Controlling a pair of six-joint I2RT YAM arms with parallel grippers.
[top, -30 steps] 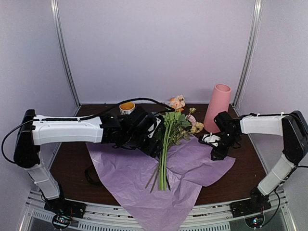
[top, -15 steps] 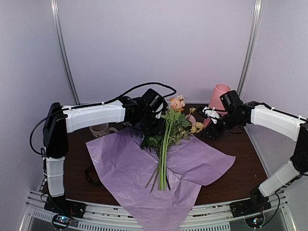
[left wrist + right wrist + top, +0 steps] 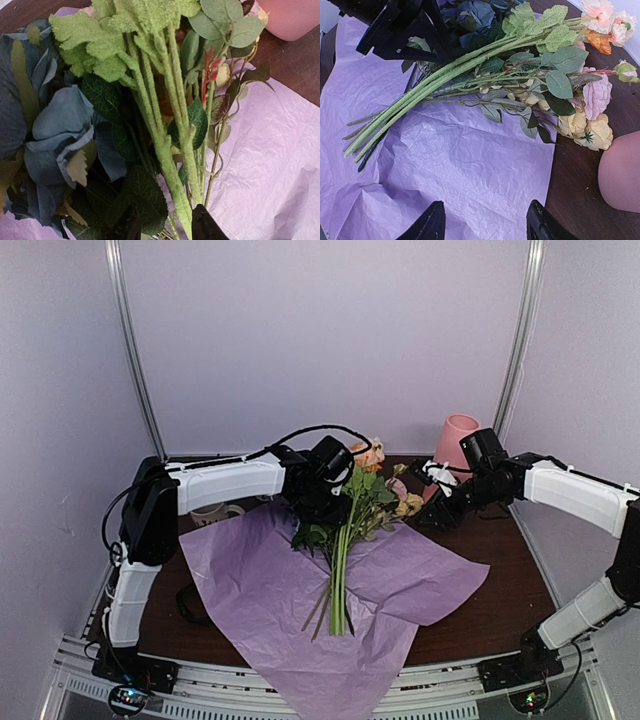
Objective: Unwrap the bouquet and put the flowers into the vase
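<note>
The bouquet is unwrapped. Its lilac tissue paper [image 3: 270,590] lies spread flat on the table, and the flowers [image 3: 343,550] lie on it with their stems towards me and their blooms at the far end. My left gripper [image 3: 322,510] is down on the bunch just below the leaves. In the left wrist view its jaws [image 3: 167,227] are still part open around the fuzzy green stems [image 3: 165,145] and a dark leaf. My right gripper [image 3: 437,502] hangs open over the paper's right edge [image 3: 470,165], nothing between its fingers [image 3: 487,222]. The pink vase [image 3: 455,440] stands upright just behind it.
A white mug [image 3: 210,510] stands at the left behind the paper, partly hidden by my left arm. A black ribbon [image 3: 185,600] lies on the dark table left of the paper. Yellow and pink blooms [image 3: 592,127] lie close to the vase's base [image 3: 622,172].
My left jaws have narrowed from wide around the stems, and the left arm has folded back with its elbow raised. The right gripper rose off the paper toward the vase, then held still.
</note>
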